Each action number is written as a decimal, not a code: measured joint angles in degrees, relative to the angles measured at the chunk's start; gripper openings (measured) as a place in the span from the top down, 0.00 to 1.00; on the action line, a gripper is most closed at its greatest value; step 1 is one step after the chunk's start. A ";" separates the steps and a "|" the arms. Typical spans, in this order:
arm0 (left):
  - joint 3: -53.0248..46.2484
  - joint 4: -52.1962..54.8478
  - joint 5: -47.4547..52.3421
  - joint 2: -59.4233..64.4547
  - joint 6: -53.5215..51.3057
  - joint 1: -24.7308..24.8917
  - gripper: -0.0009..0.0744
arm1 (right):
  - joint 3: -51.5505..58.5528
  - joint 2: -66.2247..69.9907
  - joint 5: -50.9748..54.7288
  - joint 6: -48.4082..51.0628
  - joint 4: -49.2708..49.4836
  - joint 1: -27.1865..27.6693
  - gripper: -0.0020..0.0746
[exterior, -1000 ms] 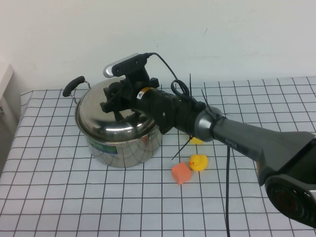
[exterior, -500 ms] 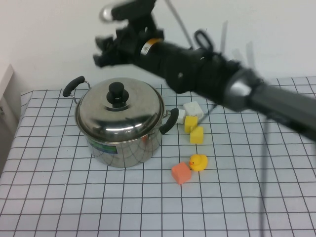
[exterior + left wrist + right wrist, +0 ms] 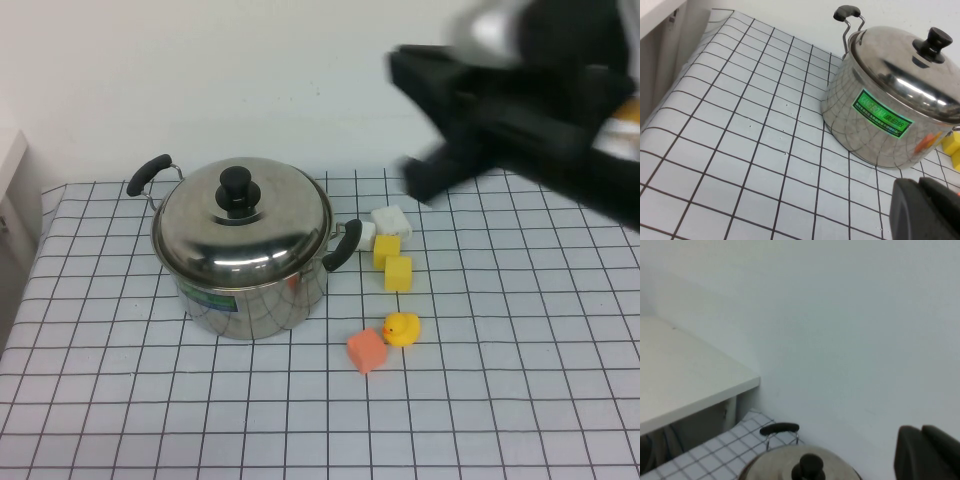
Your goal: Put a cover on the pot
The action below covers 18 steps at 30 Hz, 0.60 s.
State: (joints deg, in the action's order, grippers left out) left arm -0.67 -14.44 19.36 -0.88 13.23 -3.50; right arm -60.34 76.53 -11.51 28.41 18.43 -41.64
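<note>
The shiny steel pot [image 3: 245,300] with black side handles and a green label stands at the table's left. The domed steel lid [image 3: 245,235] with its black knob [image 3: 236,187] sits on it, level. In the left wrist view the pot [image 3: 875,115] and lid [image 3: 910,70] show the same. My right gripper [image 3: 425,175] is raised high at the right, well clear of the pot, blurred, fingers together and empty in its wrist view [image 3: 930,450]. My left gripper [image 3: 925,210] is held well above the table in front of the pot, shut and empty; it is out of the high view.
White blocks [image 3: 385,222], two yellow blocks [image 3: 392,262], a yellow duck [image 3: 402,328] and an orange block [image 3: 367,350] lie right of the pot. A white shelf [image 3: 685,375] stands beyond the table's left edge. The checked cloth [image 3: 150,400] covers the table.
My right gripper was on the lid's knob a second ago, let go, and has swung up and far to the right. The lid stays on the pot.
</note>
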 joint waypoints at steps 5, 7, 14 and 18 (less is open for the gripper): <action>0.00 0.00 0.00 0.00 0.00 0.00 0.99 | 8.25 -14.76 6.62 4.74 0.79 0.00 0.97; 0.00 0.00 0.00 0.00 0.00 0.00 0.99 | 11.73 -20.51 8.78 5.23 0.88 0.00 0.97; 0.00 0.00 0.00 0.00 0.14 0.00 0.99 | 23.00 -40.28 23.02 5.32 -0.32 0.00 0.98; 0.00 0.00 0.00 0.00 0.14 0.00 0.99 | 27.96 -50.32 25.39 5.32 -6.21 0.00 0.98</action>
State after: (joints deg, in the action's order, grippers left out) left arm -0.67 -14.44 19.36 -0.88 13.37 -3.50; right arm -32.38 26.21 13.88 33.73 12.23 -41.64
